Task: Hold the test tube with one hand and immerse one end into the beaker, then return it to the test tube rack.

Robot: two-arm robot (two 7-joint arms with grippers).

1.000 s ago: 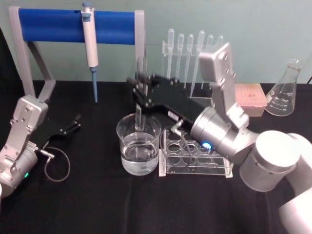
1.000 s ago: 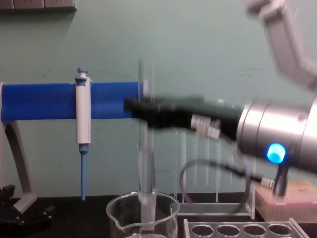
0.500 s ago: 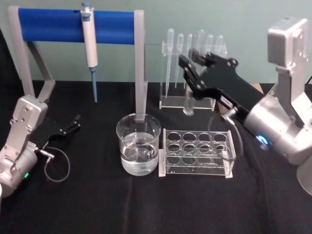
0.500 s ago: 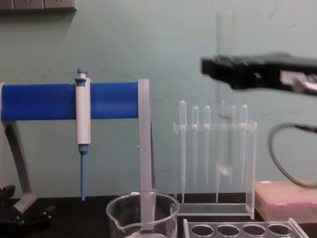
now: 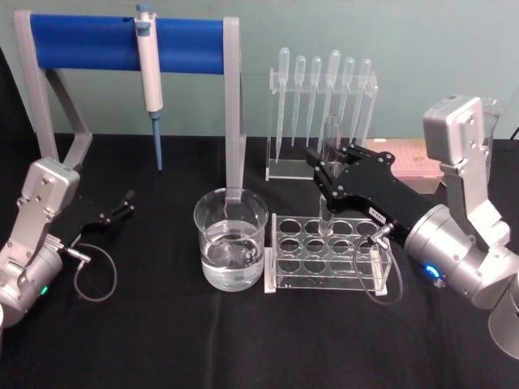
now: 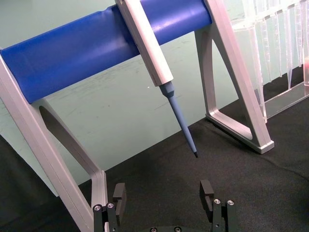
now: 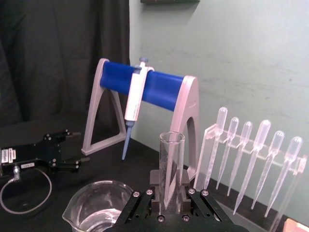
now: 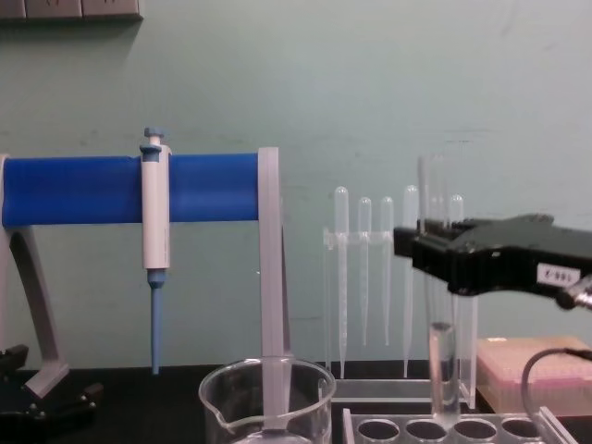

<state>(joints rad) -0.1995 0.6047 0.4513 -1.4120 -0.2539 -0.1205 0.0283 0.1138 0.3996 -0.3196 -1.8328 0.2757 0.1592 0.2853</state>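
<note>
Nearest you, the beaker [image 5: 230, 240] stood part-filled with clear liquid, and just to its right sat the clear test tube rack [image 5: 327, 258], the two close together at the front of the black table [image 5: 162, 324].

Your right gripper [image 5: 325, 177] was clamped on the test tube [image 5: 328, 174], holding it near its upper part with the open rim above the fingers [image 7: 153, 180] and the rounded bottom pointing down. The tube's long axis was upright, and in the chest view its lower end [image 8: 442, 370] hung just over a back-row hole of the rack, perhaps already touching the rim; you could not tell for certain from that angle. So the coming move turned on this: the hole lay straight below the tube, and the path was a short vertical descent along the tube's own axis. The beaker was off to the left of the tube, well clear of that path.

Your left gripper [image 6: 164, 193] rested low on the table at far left, fingers spread and holding nothing, much farther from the rack than the right.

Behind the rack stood the pipette stand [image 5: 323, 113] with its row of plastic pipettes, close behind the held tube. Farther left, the blue-barred holder [image 5: 130, 42] carried a micropipette [image 5: 149, 73].
</note>
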